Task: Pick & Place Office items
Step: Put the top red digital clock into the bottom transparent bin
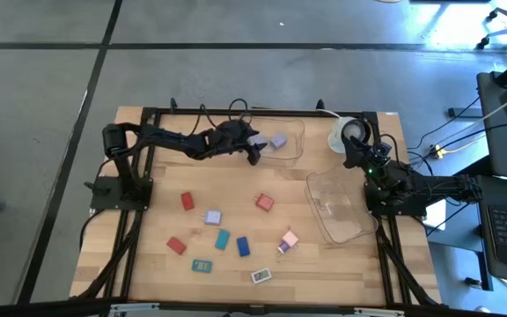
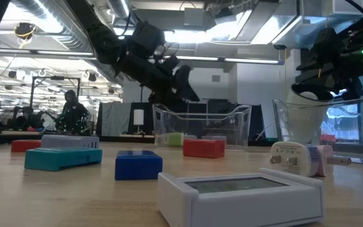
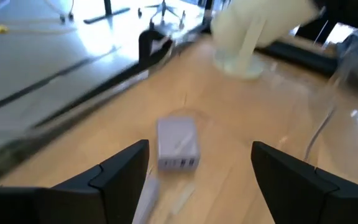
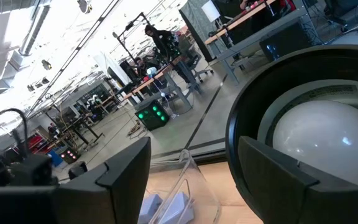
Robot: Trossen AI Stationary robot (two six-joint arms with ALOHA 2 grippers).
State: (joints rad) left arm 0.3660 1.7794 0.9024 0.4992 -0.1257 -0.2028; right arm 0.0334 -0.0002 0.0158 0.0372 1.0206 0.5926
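A lavender office item point(image 3: 178, 144) lies flat on the floor of the far clear tub point(image 1: 290, 151). My left gripper point(image 3: 219, 155) is open just above the tub's near-left side point(image 1: 255, 153), its fingers either side of the item and clear of it. Several more office items lie on the table's near half: red point(image 1: 264, 202), blue point(image 1: 244, 246), teal point(image 1: 223, 239), pink point(image 1: 289, 239), white point(image 1: 261, 276). My right gripper point(image 4: 191, 162) waits open at the far right point(image 1: 354, 148), beside a round white-and-black object point(image 4: 319, 134).
A second clear tub point(image 1: 337, 204) lies on the right, in front of the right arm. Cables run along the table's far edge point(image 1: 236, 110). In the low view the white item point(image 2: 241, 195) and a white plug block point(image 2: 295, 157) stand nearest.
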